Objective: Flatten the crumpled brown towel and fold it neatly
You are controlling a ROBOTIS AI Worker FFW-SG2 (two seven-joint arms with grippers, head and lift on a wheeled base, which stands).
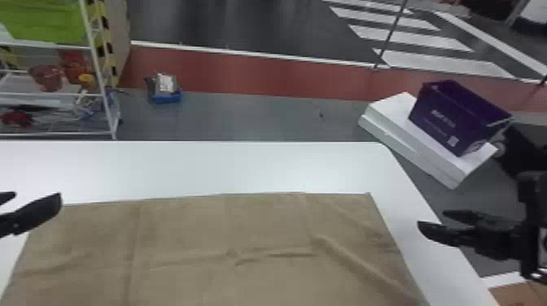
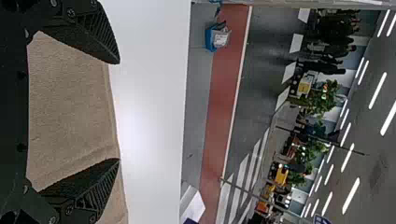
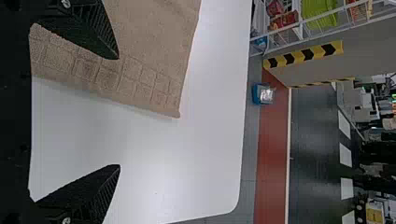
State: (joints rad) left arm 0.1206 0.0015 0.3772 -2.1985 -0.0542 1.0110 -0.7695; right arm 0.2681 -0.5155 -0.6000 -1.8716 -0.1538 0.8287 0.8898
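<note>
The left gripper [image 1: 38, 195] hangs by the towel's far left corner, fingers spread apart and grasping nothing. The right gripper [image 1: 432, 218] is released too, its fingers parted, over the table's right edge, beyond the towel's right side. Between them the brown towel [image 1: 183, 232] lies spread on the table [image 1: 203, 167], its far edge roughly in line with the table's far edge and a white strip left between. Its right edge lies near the table's right edge. Small creases mark the middle, and a raised wrinkle slants from right of centre toward the near right. In the right wrist view a band of woven squares borders one edge. Off the table's rounded far right corner, a purple bin [image 1: 456, 118] sits on a white box [image 1: 407, 142]. Past the far edge, at the left, stands a white wire rack [image 1: 97, 69]; right of it, a blue container [image 1: 166, 98] rests on the floor.
</note>
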